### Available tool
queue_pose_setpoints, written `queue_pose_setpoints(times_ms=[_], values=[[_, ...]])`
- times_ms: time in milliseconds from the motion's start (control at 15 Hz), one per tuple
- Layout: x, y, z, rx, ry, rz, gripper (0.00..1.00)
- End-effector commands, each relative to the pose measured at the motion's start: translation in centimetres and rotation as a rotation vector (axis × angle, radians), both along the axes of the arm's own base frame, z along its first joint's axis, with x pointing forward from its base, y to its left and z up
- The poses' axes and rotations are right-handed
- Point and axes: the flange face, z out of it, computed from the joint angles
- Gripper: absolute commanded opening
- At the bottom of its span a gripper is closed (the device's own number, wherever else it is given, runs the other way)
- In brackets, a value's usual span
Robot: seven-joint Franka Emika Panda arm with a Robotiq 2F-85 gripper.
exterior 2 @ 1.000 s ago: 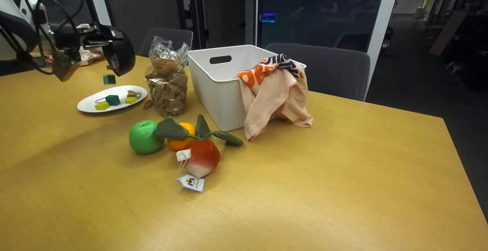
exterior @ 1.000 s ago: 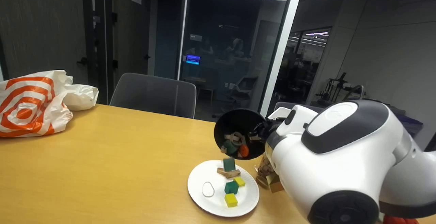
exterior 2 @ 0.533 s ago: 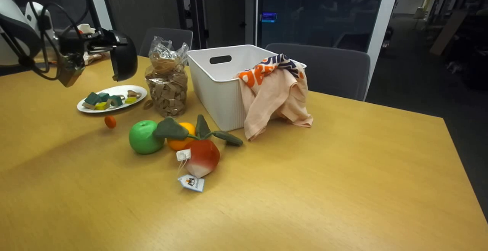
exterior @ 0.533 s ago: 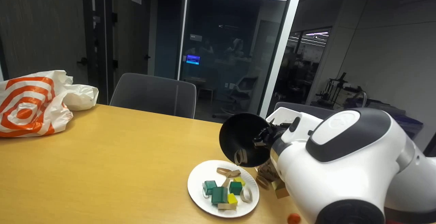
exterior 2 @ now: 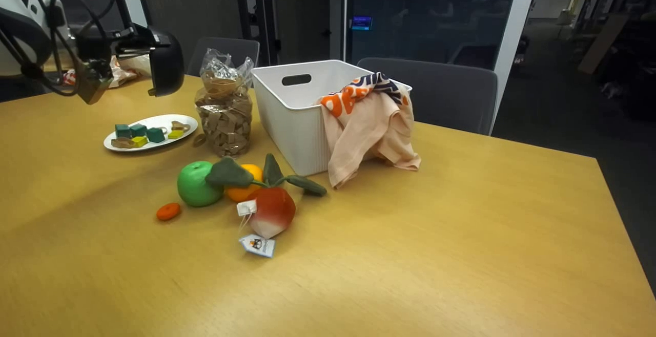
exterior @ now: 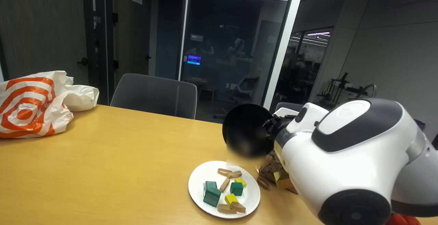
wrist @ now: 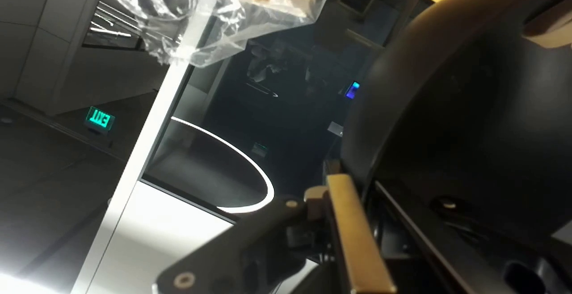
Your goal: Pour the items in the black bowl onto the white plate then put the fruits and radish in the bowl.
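My gripper (wrist: pixel 364 180) is shut on the rim of the black bowl (exterior: pixel 244 120) and holds it tipped on its side above the far edge of the white plate (exterior: pixel 196 197). In the wrist view a tan piece (wrist: pixel 552 28) shows inside the bowl (wrist: pixel 469 119). Green blocks (exterior: pixel 212 197), yellow blocks (exterior: pixel 231 199) and tan rings (exterior: pixel 234 174) lie on the plate. In an exterior view a green apple (exterior 2: pixel 200 184), an orange (exterior 2: pixel 245 186) and a leafy red radish (exterior 2: pixel 274 210) sit on the table. A small orange-red piece (exterior 2: pixel 168 211) lies near the apple.
A clear bag of brown bits (exterior 2: pixel 225 122) stands beside the plate, with a loose brown ring (exterior 2: pixel 199 140) by it. A white bin (exterior 2: pixel 292 137) with a peach cloth (exterior 2: pixel 374 132) over its side stands behind the fruits. A shopping bag (exterior: pixel 30 105) lies at the far left.
Several green blocks and tan rings have dropped from the bowl onto the plate. The orange-red piece fell onto the table and rolled to the apple, which shifted slightly. The bowl has risen slightly.
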Motion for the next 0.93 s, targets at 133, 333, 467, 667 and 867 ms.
queue_pose_setpoints(times_ms=[133,333,467,667,867], values=[[-0.5,-0.1,-2.0,-0.043,0.012,0.038,0.09],[-0.2,-0.1,-1.4,-0.073,-0.073,0.051,0.1],[0.1,-0.2,-0.5,-0.09,-0.146,0.053,0.08],[0.3,-0.2,0.8,-0.086,-0.206,0.042,0.09],[0.2,-0.2,0.0,-0.117,-0.171,0.053,0.1]])
